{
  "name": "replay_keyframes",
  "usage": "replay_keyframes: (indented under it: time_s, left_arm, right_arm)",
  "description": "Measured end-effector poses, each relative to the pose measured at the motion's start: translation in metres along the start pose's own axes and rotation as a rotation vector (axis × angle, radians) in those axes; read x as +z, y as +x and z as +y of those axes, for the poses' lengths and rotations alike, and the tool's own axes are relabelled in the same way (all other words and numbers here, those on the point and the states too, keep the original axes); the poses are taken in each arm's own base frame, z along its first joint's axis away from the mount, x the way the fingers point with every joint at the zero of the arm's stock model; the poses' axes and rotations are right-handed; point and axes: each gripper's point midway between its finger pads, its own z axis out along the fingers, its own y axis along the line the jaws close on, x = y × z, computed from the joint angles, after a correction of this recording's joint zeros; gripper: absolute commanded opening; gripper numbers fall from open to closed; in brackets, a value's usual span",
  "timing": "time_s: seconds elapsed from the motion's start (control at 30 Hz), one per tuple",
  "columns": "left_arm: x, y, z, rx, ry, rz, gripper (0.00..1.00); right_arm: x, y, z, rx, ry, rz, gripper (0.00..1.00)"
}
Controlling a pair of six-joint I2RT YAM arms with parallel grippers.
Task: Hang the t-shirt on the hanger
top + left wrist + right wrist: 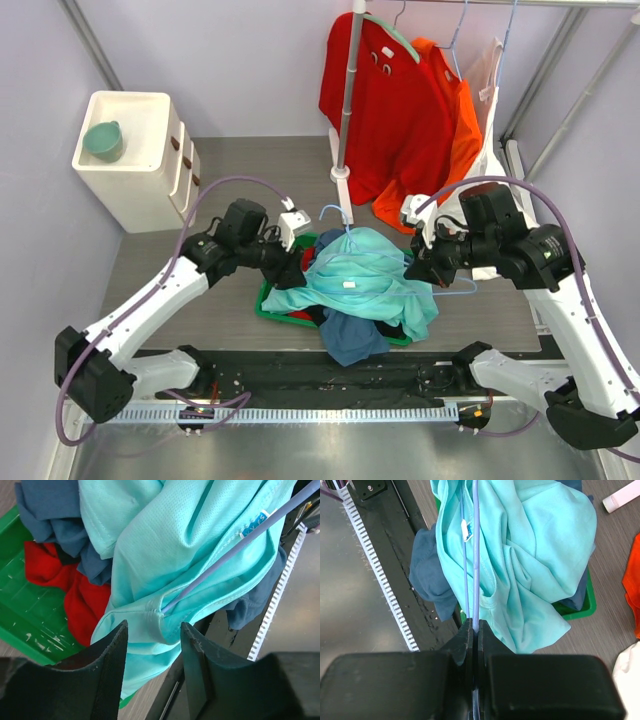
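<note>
The turquoise t-shirt (370, 275) lies bunched over a pile of clothes in a green tray (268, 303). The thin pale-blue hanger (338, 213) runs through it, hook at the far side. My right gripper (418, 268) is shut on the hanger's right end; its wire (475, 555) runs straight out from between the jaws over the shirt (535, 545). My left gripper (297, 270) is open at the shirt's left edge. In the left wrist view the hanger's end (225, 555) pokes into a folded hem of the shirt (150, 570) just beyond my open fingers (112, 650).
Slate-blue (352, 338) and red (75, 595) garments lie under the shirt in the tray. Red and orange shirts (400, 110) hang on a rack at the back, its pole (345, 110) behind the tray. A white drawer unit (135, 155) stands at far left.
</note>
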Motion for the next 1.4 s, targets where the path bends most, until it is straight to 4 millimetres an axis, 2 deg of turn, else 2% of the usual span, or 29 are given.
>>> replay_keyframes:
  time_s: [0.1, 0.2, 0.37, 0.53, 0.9, 0.97, 1.0, 1.07, 1.1, 1.17, 1.27, 1.33, 1.4]
  left_arm:
    - [0.007, 0.004, -0.002, -0.007, 0.012, 0.023, 0.11]
    - [0.008, 0.004, -0.002, -0.008, 0.008, 0.026, 0.01]
    - [0.002, -0.005, -0.003, 0.001, -0.009, -0.019, 0.0]
    - [-0.015, -0.019, -0.011, 0.015, -0.024, -0.093, 0.0]
    - [-0.025, -0.056, -0.026, -0.003, -0.011, -0.179, 0.01]
    - [-0.024, -0.058, -0.027, -0.001, -0.012, -0.184, 0.08]
    - [-0.024, -0.058, -0.028, 0.002, -0.011, -0.184, 0.22]
    - [-0.023, -0.056, -0.028, 0.012, -0.014, -0.178, 0.4]
    - [-0.024, -0.055, -0.028, 0.032, -0.018, -0.174, 0.56]
    - [-0.031, -0.049, -0.028, 0.071, -0.03, -0.154, 0.69]
    - [-0.053, -0.043, -0.027, 0.162, -0.05, -0.162, 0.74]
    - [-0.076, -0.038, -0.022, 0.245, -0.097, -0.185, 0.74]
    - [-0.09, -0.033, -0.014, 0.304, -0.134, -0.185, 0.73]
  right_arm:
    - [0.0, 0.0, 0.0, 0.001, 0.0, 0.0, 0.01]
    - [0.0, 0.0, 0.0, 0.001, 0.0, 0.001, 0.01]
    - [0.002, 0.001, 0.001, 0.006, -0.008, 0.004, 0.01]
    - [0.011, -0.001, -0.002, 0.024, -0.023, -0.007, 0.01]
    - [0.055, -0.033, -0.01, 0.114, -0.125, -0.124, 0.01]
    - [0.068, -0.034, -0.011, 0.138, -0.146, -0.143, 0.01]
    - [0.073, -0.032, -0.011, 0.151, -0.156, -0.147, 0.01]
    - [0.086, -0.027, -0.01, 0.171, -0.176, -0.159, 0.01]
    - [0.091, -0.024, -0.011, 0.178, -0.181, -0.165, 0.01]
    - [0.098, -0.019, -0.012, 0.181, -0.186, -0.178, 0.01]
    - [0.098, -0.017, -0.009, 0.153, -0.187, -0.215, 0.01]
    - [0.094, -0.02, -0.007, 0.119, -0.186, -0.246, 0.01]
    - [0.089, -0.023, -0.005, 0.086, -0.184, -0.273, 0.01]
